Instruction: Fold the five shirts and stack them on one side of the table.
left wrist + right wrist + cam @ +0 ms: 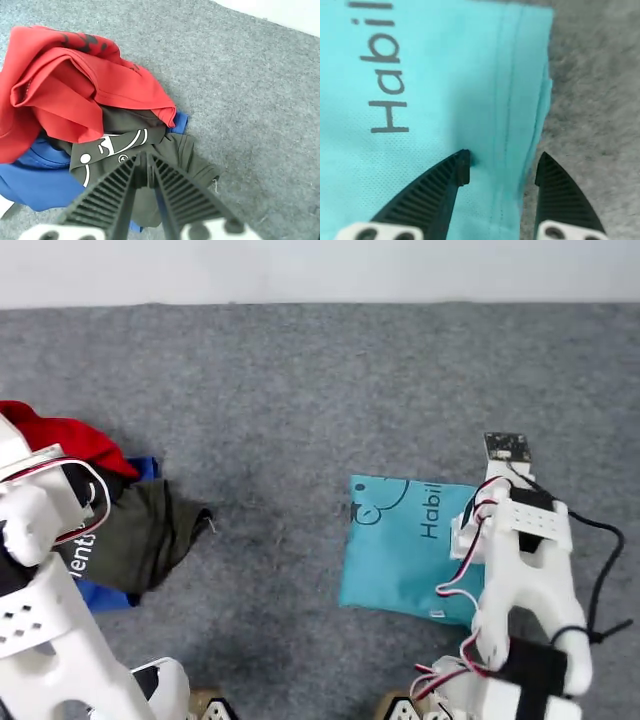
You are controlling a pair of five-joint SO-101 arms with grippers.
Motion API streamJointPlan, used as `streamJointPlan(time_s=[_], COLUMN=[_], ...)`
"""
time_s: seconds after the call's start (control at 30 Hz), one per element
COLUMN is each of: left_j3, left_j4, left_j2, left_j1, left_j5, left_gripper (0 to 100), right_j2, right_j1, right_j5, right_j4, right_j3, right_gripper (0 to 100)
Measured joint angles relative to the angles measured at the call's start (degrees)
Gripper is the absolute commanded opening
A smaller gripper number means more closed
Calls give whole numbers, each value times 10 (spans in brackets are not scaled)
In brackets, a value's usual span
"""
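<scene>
One teal shirt (400, 550) is folded flat, and the right gripper (503, 159) is held with its jaws apart over the shirt's edge. Well apart from that shirt, a heap (140, 530) of red, olive and blue shirts is left unfolded, with the left gripper (146, 161) closed together above it.

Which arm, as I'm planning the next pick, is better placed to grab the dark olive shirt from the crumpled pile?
Left. The left gripper, shut, hangs over the dark olive shirt; the right gripper, open, is over the folded turquoise shirt.
</scene>
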Motion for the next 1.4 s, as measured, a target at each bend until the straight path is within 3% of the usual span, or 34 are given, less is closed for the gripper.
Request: streamJointPlan(time_s=[0.27, 0.53, 0.77, 1.03, 1.4], left_j3=[0, 0, 0, 0, 0], left_j4=[7, 7, 7, 7, 7], left_j2=[0, 0, 0, 0, 0], left_j1=[0, 0, 0, 0, 0], left_j5=[0, 0, 0, 0, 0], left_gripper=[13, 13, 13, 13, 13], right_j2=[69, 111, 120, 120, 129], right_j1=[0, 5, 61, 96, 41], right_j5=[-3, 38, 237, 517, 675], right_j4=[-6, 23, 28, -56, -173], right_j3=[-20, -69, -137, -225, -227], right_gripper=[6, 10, 10, 10, 18])
